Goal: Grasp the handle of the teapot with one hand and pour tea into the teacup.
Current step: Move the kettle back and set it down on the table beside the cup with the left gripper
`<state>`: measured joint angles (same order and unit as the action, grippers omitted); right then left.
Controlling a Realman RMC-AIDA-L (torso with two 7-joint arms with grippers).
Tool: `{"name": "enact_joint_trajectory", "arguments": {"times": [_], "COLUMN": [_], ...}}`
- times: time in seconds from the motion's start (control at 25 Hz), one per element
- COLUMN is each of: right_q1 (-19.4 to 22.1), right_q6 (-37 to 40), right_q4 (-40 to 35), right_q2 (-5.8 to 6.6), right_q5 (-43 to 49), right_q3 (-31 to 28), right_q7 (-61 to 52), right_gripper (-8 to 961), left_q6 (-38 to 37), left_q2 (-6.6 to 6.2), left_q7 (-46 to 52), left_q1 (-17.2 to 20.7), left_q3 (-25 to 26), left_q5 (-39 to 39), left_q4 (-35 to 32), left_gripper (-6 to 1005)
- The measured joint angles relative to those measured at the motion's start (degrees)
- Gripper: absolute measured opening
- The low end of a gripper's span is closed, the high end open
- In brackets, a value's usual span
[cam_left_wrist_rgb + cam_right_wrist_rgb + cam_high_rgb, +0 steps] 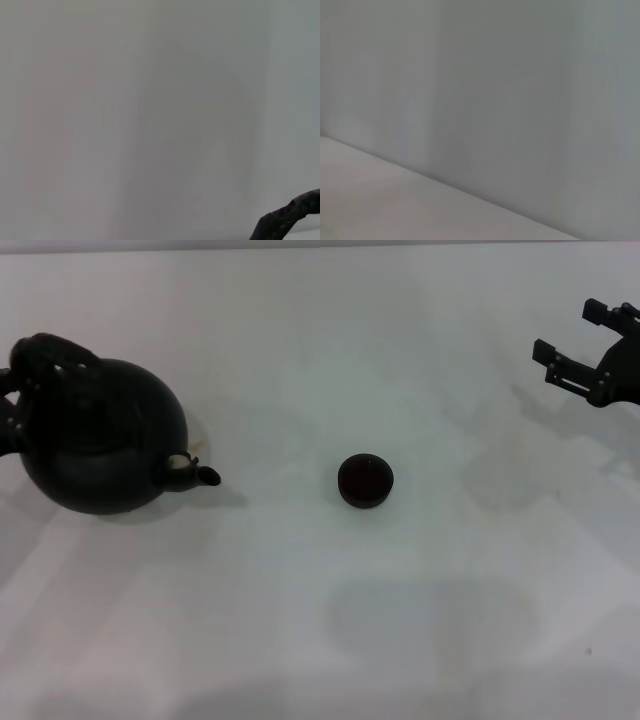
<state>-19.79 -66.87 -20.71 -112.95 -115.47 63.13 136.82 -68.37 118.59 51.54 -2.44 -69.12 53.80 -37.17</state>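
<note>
From my head camera the white table [420,620] fills nearly everything. The teapot [100,440] is the biggest thing in view, at the far left with its short spout [205,476] aimed toward the middle. The handle [45,352] arches over the pot's upper left, and the left gripper [12,400] is right against it at the frame edge; I cannot tell how its jaws stand. In the left wrist camera I see only a dark textured curve of the handle [287,217] in 1 corner. The right gripper [585,350] hangs at the far right, well apart, jaws spread wide. The teacup [365,481] sits upright near the centre, clear of the spout.
</note>
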Motion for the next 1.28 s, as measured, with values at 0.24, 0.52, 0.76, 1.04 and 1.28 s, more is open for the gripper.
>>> {"name": "enact_joint_trajectory", "arguments": {"times": [0.24,0.52,0.76,1.04,1.28], "right_q1": [0.14,0.28,0.27,-0.05,-0.13], "right_q6": [-0.11,-0.18,-0.2,0.01,0.07], "right_q4": [-0.03,-0.04,-0.04,-0.04,-0.03], "right_q2": [-0.2,-0.25,-0.34,-0.44,-0.51], "right_q5": [0.65,0.7,0.7,0.7,0.7], "right_q3": [0.01,-0.03,-0.03,-0.03,-0.03], "right_q7": [-0.04,-0.07,-0.07,-0.07,-0.03], "right_gripper": [860,860,860,860,860], "left_q6": [0.36,0.46,1.19,2.83,3.99], "left_q2": [-0.02,-0.02,0.05,0.12,0.15], "left_q7": [-3.54,-6.15,-6.91,-7.02,-7.05], "left_q1": [-3.9,-6.84,-7.32,-8.18,-8.35], "left_q3": [1.54,1.62,1.63,1.62,1.62], "left_q5": [0.59,0.54,0.44,0.15,0.21], "left_q4": [5.7,10.02,10.88,12.79,12.94], "left_gripper": [116,115,115,116,164]}}
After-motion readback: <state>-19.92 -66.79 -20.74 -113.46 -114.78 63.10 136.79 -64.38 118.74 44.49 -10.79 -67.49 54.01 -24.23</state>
